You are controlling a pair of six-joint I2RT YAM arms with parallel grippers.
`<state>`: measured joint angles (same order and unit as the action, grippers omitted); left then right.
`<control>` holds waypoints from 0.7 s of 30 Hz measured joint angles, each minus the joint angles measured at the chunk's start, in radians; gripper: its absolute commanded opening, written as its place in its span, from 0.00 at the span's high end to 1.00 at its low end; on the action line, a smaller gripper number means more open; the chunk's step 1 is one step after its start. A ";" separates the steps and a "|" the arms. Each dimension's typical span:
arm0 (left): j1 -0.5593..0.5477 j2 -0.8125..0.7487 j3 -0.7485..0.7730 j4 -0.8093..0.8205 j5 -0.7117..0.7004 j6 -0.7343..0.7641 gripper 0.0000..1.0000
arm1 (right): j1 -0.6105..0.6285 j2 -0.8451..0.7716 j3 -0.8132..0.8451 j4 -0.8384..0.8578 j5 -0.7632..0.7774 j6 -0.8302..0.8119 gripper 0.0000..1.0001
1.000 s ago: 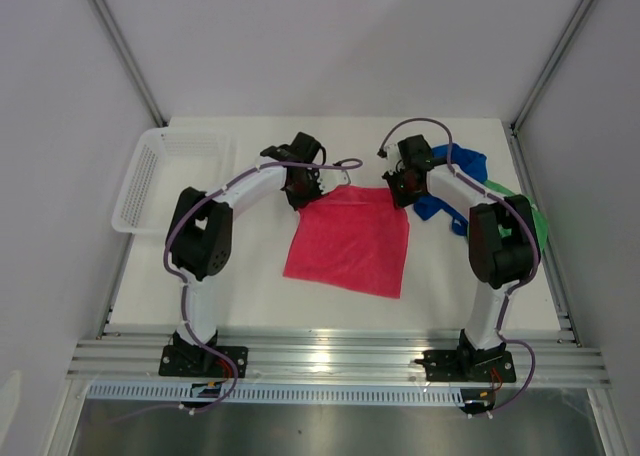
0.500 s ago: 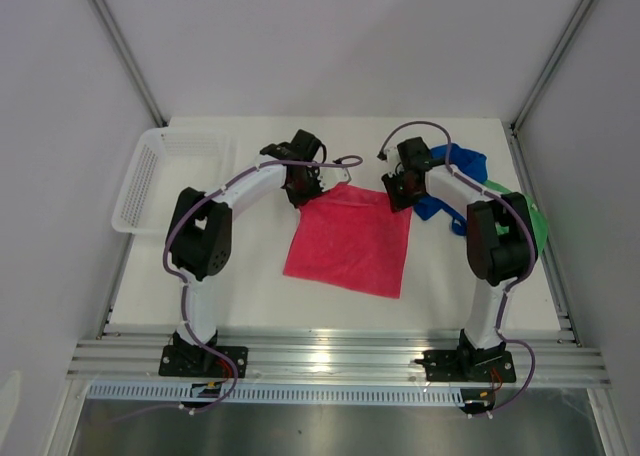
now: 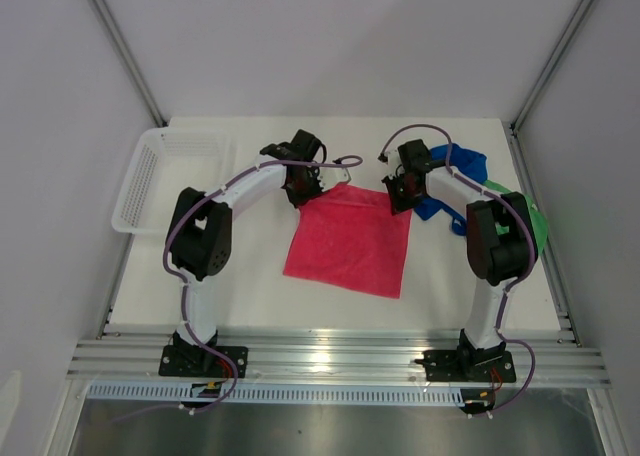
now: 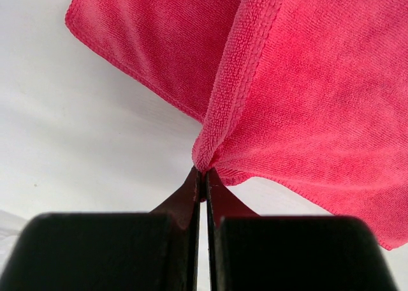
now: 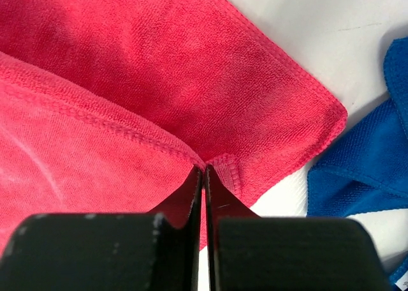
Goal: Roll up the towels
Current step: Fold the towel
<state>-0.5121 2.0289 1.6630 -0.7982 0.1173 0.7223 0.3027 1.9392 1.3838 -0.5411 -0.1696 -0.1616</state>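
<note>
A pink-red towel (image 3: 350, 241) lies spread in the middle of the table. My left gripper (image 3: 302, 193) is shut on its far left corner, and the cloth (image 4: 306, 80) bunches up at the fingertips (image 4: 204, 171). My right gripper (image 3: 398, 198) is shut on the far right corner, pinching the hem (image 5: 224, 166) of the pink-red towel (image 5: 127, 80). A royal blue towel (image 3: 458, 176) lies crumpled behind the right arm, its edge (image 5: 363, 170) beside the pink one. A bright green towel (image 3: 538, 226) peeks out at the table's right edge, mostly hidden by the arm.
A white mesh basket (image 3: 160, 176) stands at the back left of the table. Grey walls close in on both sides and behind. The arm bases sit on the aluminium rail (image 3: 330, 361) at the near edge.
The right gripper opened briefly and shut again on the towel's far right corner, shifting slightly towards the near edge. The left gripper has kept its hold.
</note>
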 measured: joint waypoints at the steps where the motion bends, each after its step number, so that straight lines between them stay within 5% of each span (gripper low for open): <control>1: 0.000 0.000 0.000 0.000 -0.002 -0.001 0.99 | 0.000 0.000 0.000 0.000 0.001 0.001 1.00; 21: 0.000 -0.002 0.160 0.010 -0.007 -0.097 0.99 | -0.033 -0.146 -0.014 -0.005 0.133 0.047 1.00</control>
<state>-0.5121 2.0270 1.8233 -0.7879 0.1101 0.6254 0.2695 1.7931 1.3693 -0.5465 -0.0364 -0.1150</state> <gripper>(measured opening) 0.011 0.010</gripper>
